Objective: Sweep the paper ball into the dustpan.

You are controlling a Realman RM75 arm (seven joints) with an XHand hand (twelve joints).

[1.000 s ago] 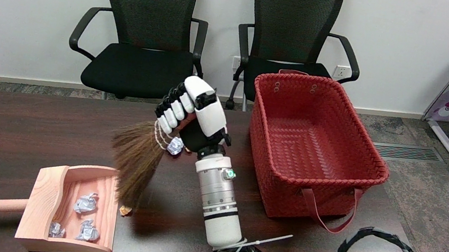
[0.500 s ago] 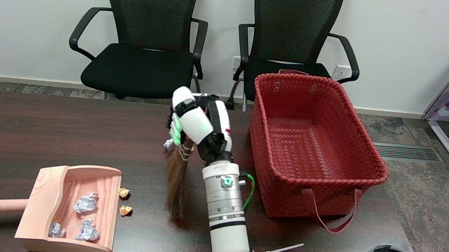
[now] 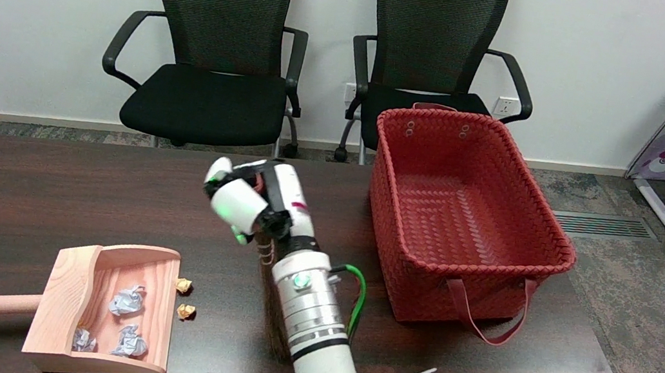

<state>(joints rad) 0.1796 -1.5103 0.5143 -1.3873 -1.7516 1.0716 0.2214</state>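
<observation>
Right hand [image 3: 252, 201] gripped the top of a small broom [image 3: 271, 308], fingers [image 3: 222, 172] wrapped round the handle end; bristles hung down behind the forearm, tips near or on the tabletop [image 3: 46, 185], contact hard to tell. Broom sat well right of the dustpan [image 3: 100, 310].

Two small tan paper balls lay on the tabletop just beside the dustpan's open right edge: the upper ball [image 3: 183, 285] almost touching the lip, the lower ball [image 3: 185, 311] a little further out. Three grey crumpled paper wads [image 3: 126, 301] already lay inside the pan.

Judgement: the stroke in hand called for setting the bristles down to the right of both balls, then drawing left in one low, slow pass. Light paper would skip or roll under stiff bristles if flicked. The pan looked loose on the tabletop, so a hard push might shove it away.

Materials: dustpan of pale unfinished wood, flat floor, raised walls, round peg handle pointing left. Bristles brown, straw-like, narrow bundle. Tabletop dark wood grain, smooth. Red woven basket [image 3: 464, 218] to the right, empty.
</observation>
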